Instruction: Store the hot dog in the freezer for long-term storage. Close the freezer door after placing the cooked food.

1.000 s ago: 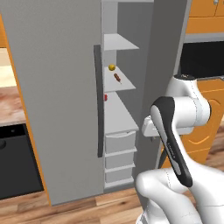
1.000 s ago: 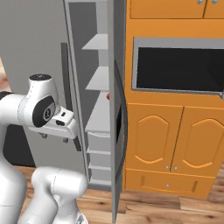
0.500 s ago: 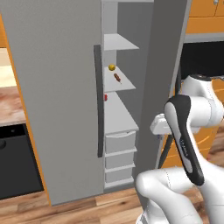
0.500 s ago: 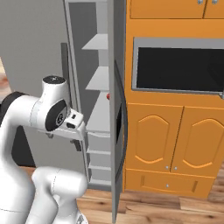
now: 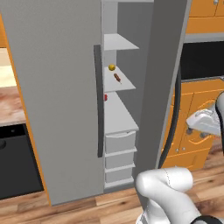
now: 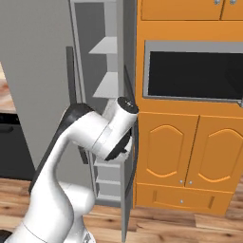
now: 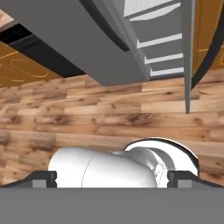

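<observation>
Reddish-brown hot dog is seen lying on a freezer shelf; gripper fingers are spread, empty. Next, the door must be pushed shut.

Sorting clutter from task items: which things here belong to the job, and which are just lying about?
Job: hot dog on a shelf, freezer, open freezer door.
Lying about: yellow ball, red lump, wall oven, orange cabinets.
</observation>
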